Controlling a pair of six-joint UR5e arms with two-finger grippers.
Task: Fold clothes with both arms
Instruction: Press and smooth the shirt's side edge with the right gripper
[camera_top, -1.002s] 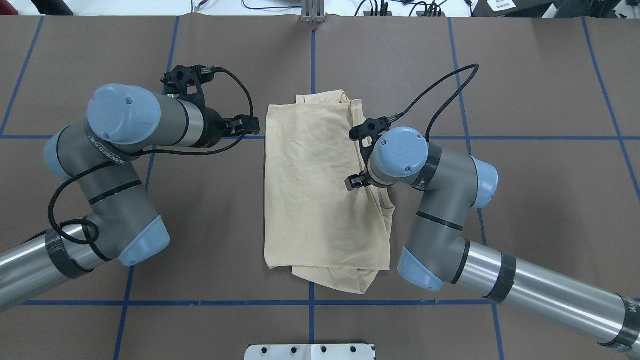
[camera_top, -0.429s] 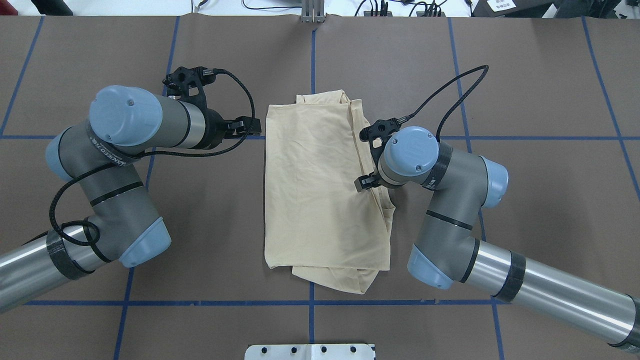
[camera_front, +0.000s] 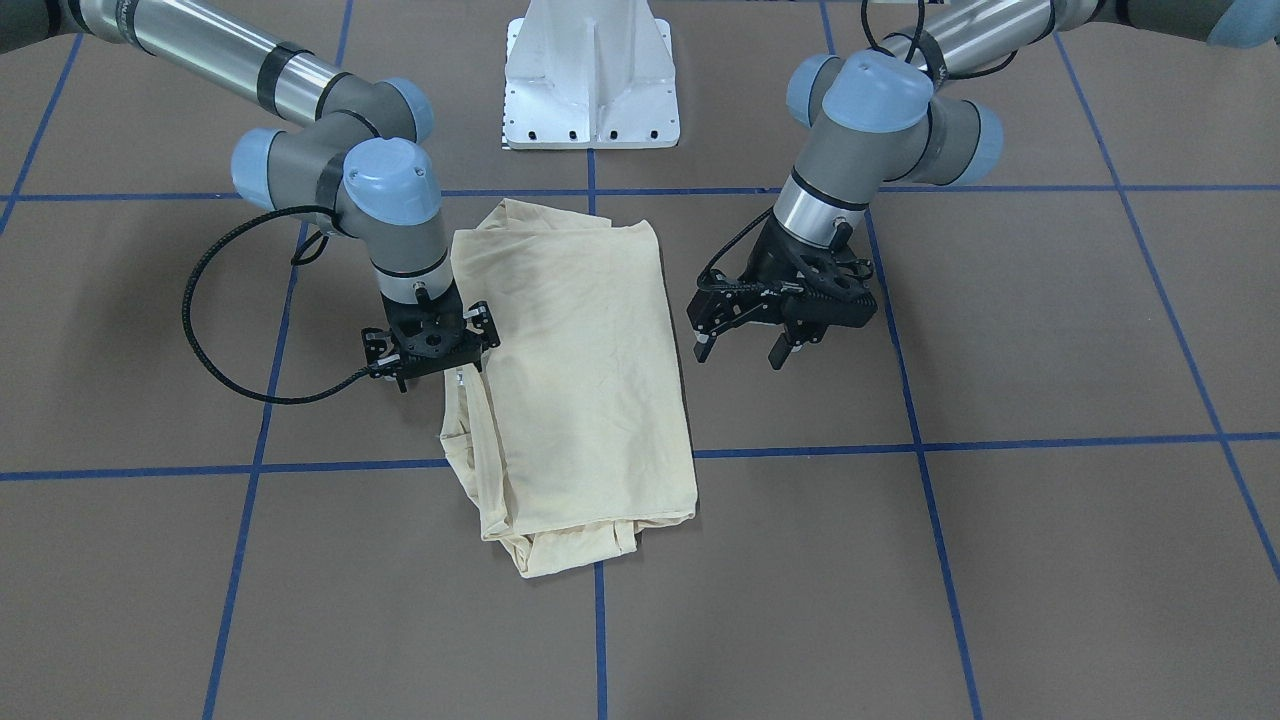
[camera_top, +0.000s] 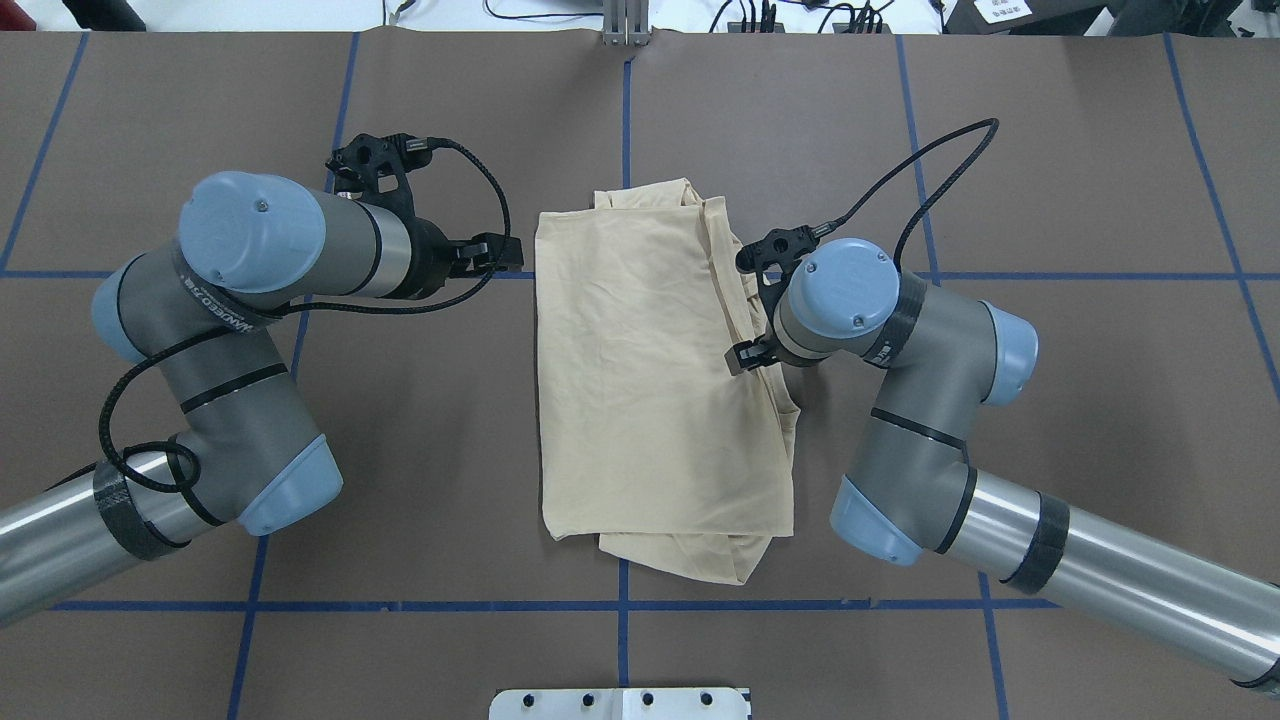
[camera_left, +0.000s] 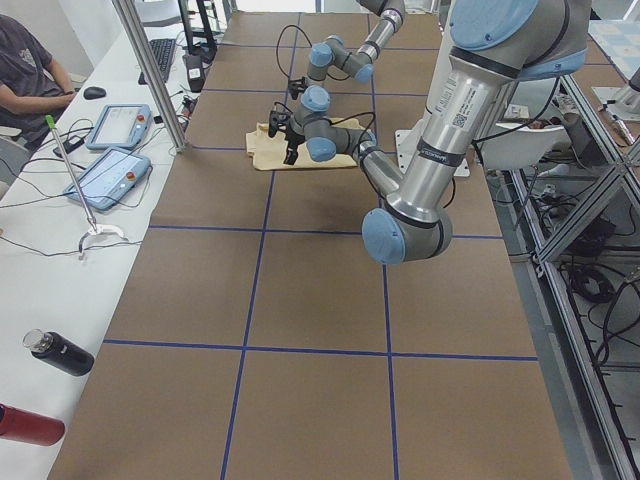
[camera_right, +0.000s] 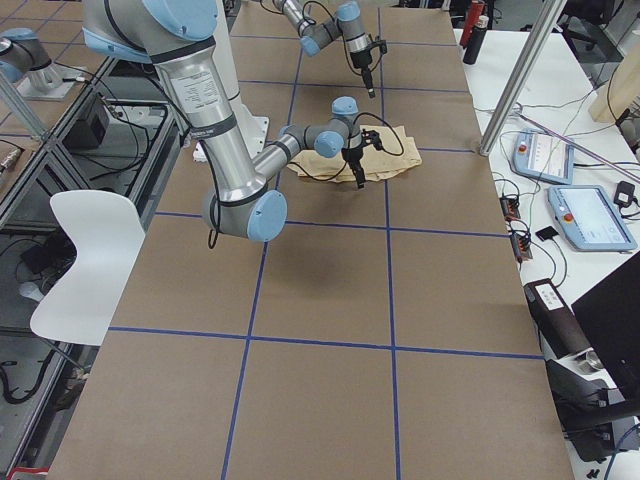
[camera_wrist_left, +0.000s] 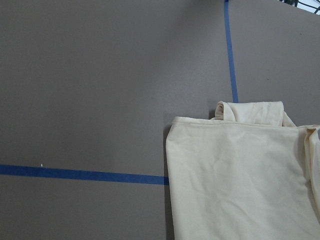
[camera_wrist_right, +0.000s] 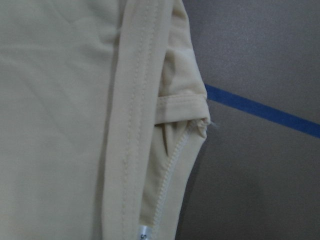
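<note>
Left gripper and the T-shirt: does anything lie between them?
Only bare table and a blue tape line separate the left gripper from the T-shirt, as the overhead view shows.

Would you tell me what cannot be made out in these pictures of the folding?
Right end effector: overhead view, its own wrist and body hide most of the fingers; no grip on the T-shirt.
White label: right wrist view, cut off by the bottom edge.
T-shirt's underside: every view, hidden by the folded cloth.

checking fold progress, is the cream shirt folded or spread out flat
Folded: the cream shirt lies as a narrow rectangle, stacked layers showing at one side and end.
</note>
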